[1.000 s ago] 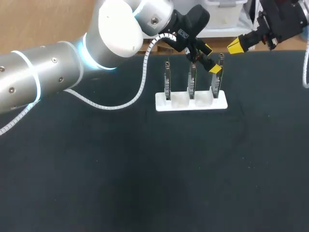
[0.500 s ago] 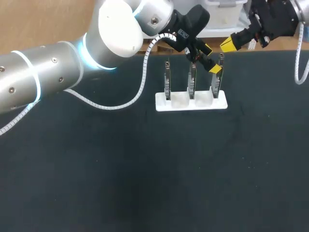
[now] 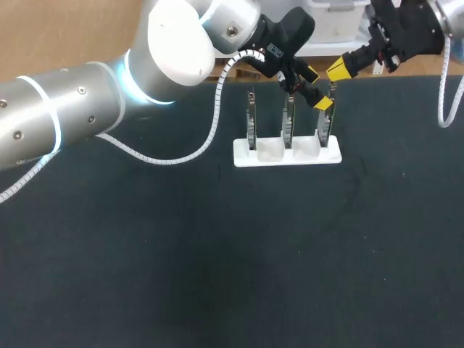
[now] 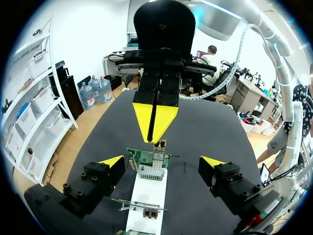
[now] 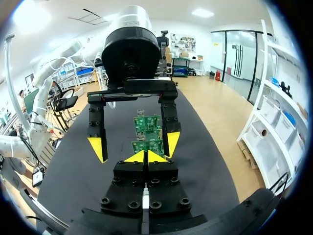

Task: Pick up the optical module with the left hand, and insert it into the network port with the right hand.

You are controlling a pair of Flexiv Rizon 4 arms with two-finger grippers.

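A white holder (image 3: 286,154) near the table's far edge carries three upright green network cards (image 3: 288,119). My left gripper (image 3: 317,88) hangs open over the holder's right end. In the left wrist view its fingers straddle the white holder (image 4: 146,193), with the farthest card (image 4: 150,164) just ahead of the left gripper (image 4: 161,161). My right gripper (image 3: 337,70) is shut, its tips right above that card. A small metal piece (image 4: 160,144) sits on the card's top edge under the right gripper (image 4: 154,127); whether the gripper holds it I cannot tell.
The black mat (image 3: 217,254) covers the table in front of the holder. The left arm's white cable (image 3: 210,130) loops down over the mat left of the holder. From the right wrist, the cards (image 5: 146,146) stand between my left gripper's fingers (image 5: 98,147).
My right gripper has moved left and slightly down, from just right of the rightmost card to just above it. The left arm and the cards have not moved.
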